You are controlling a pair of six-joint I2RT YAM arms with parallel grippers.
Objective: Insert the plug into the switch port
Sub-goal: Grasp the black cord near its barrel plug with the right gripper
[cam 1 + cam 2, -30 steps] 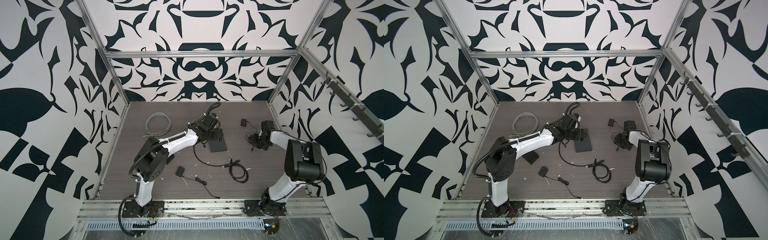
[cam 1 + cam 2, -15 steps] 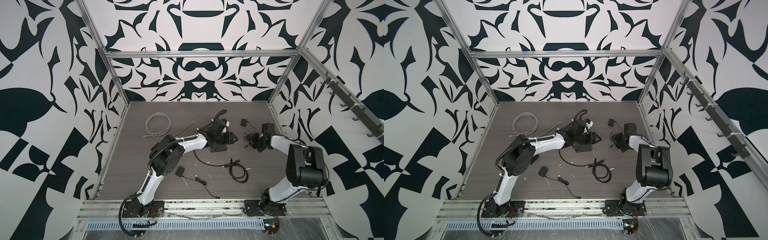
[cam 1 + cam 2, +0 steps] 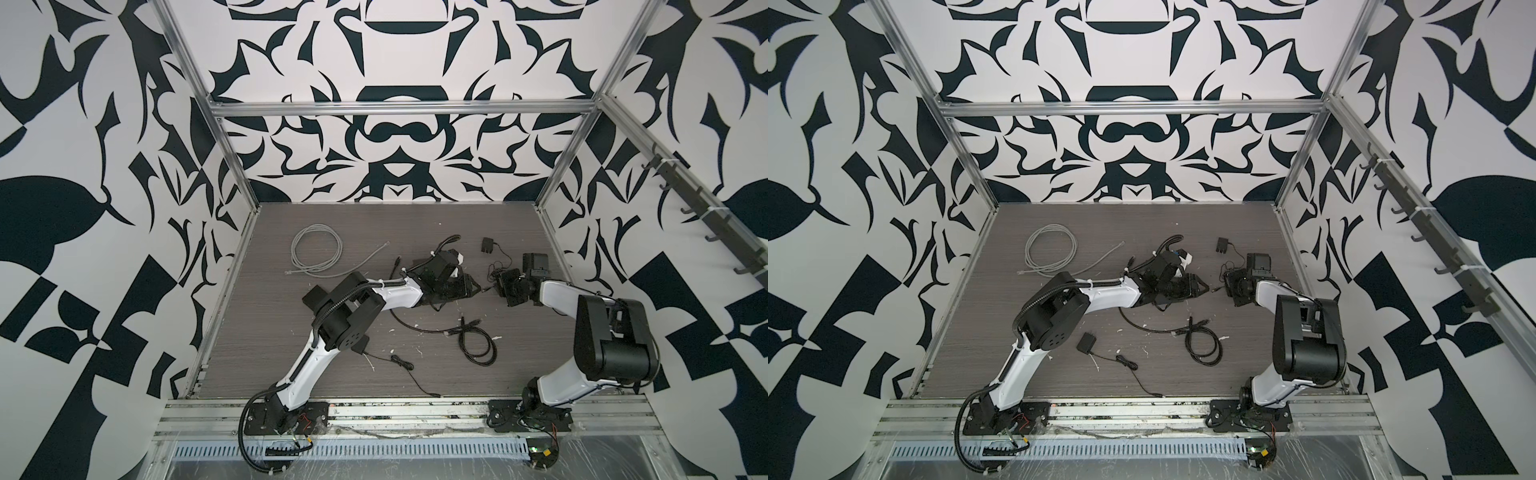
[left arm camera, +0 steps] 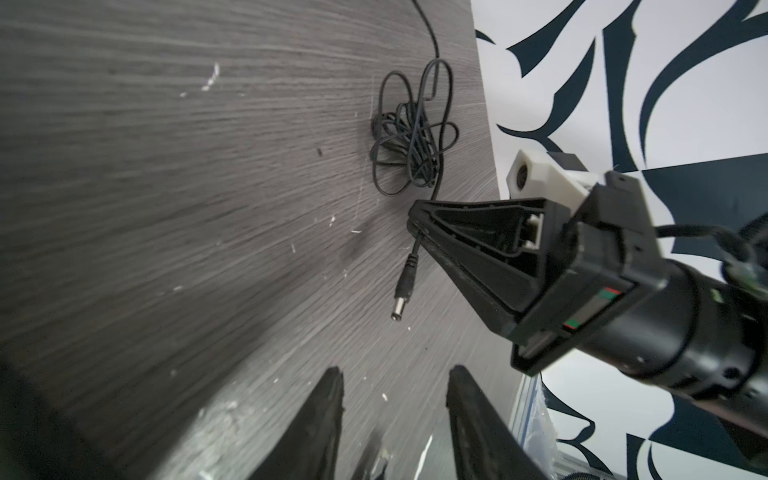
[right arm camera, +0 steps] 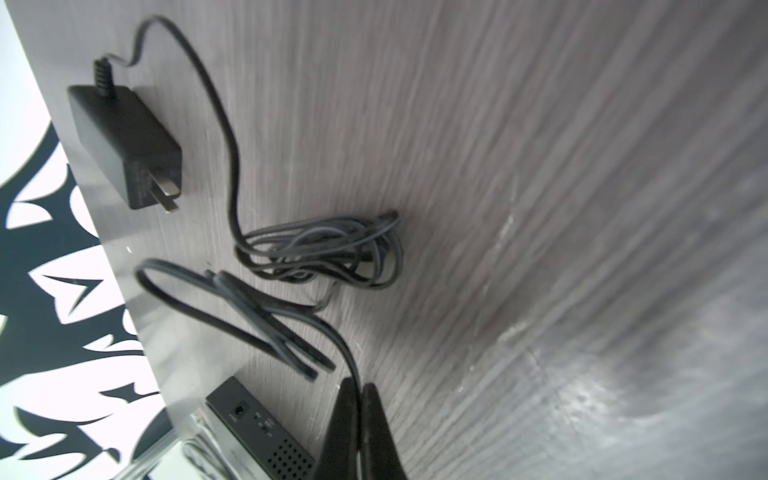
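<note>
Black plug cord (image 5: 350, 358) clenched, right fingers (image 4: 469, 274) | left fingers (image 4: 316, 424) apart | port (image 5: 240, 411): right wrist only

Back tabletop (image 3: 395, 224) free; cable loop (image 3: 462, 338) blocks front.

Nothing legible so far. In the right wrist view, the black switch (image 5: 257, 432) carries a few specks of white print (image 5: 264, 423) on its end face, just beside the round port. They are too small and blurred to spell out. The power adapter (image 5: 124, 141) has faint raised lettering (image 5: 139, 176) on its face near the two prongs, and that won't resolve into letters either. In the left wrist view, the right gripper (image 4: 412, 222) shows a short red and green stripe (image 4: 590, 308) on its base, a colour mark only, with no characters. Both top views offer no writing at all.
</note>
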